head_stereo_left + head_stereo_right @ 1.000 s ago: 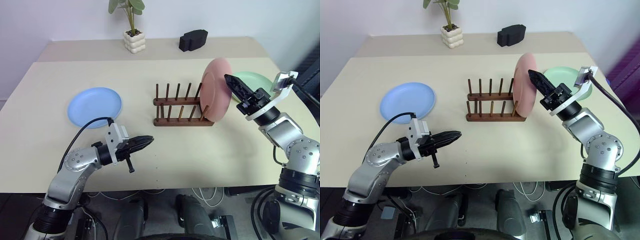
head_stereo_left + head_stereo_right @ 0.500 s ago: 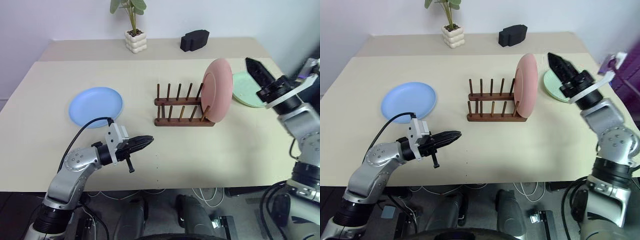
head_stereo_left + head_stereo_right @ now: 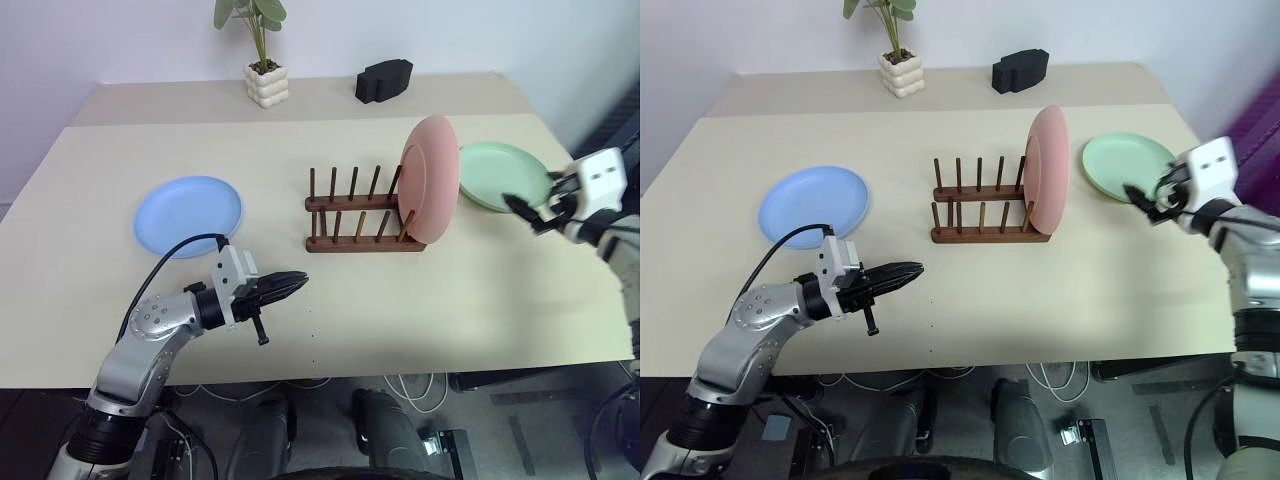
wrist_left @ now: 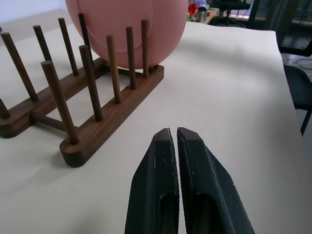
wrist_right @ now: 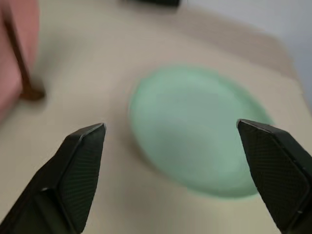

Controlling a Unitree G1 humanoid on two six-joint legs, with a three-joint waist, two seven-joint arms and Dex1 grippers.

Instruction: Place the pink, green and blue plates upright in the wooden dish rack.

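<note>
Right wrist view recorded the right gripper with its two black fingers spread wide apart and nothing between them; the green plate lay flat on the beige table just ahead of the fingertips, within the span of the gap but not touched by either finger. Off to one side of that finger pair, an edge of the pink plate and one dark peg of the wooden dish rack were in frame. Left eye view placed this gripper at the near edge of the green plate, on the side away from the rack. Left wrist view recorded the left gripper with its fingers pressed together, holding nothing, poised above bare table. Ahead of those closed tips and a little to one side stood the rack, with the pink plate upright in the slot at its end farthest from the tips, its rim resting against the pegs; the other slots held no plate. The blue plate lay flat on the table, well apart from the left fingers and on the opposite side of the rack from the green plate. A potted plant and a black object sat far beyond both finger pairs, at the table's back edge.
</note>
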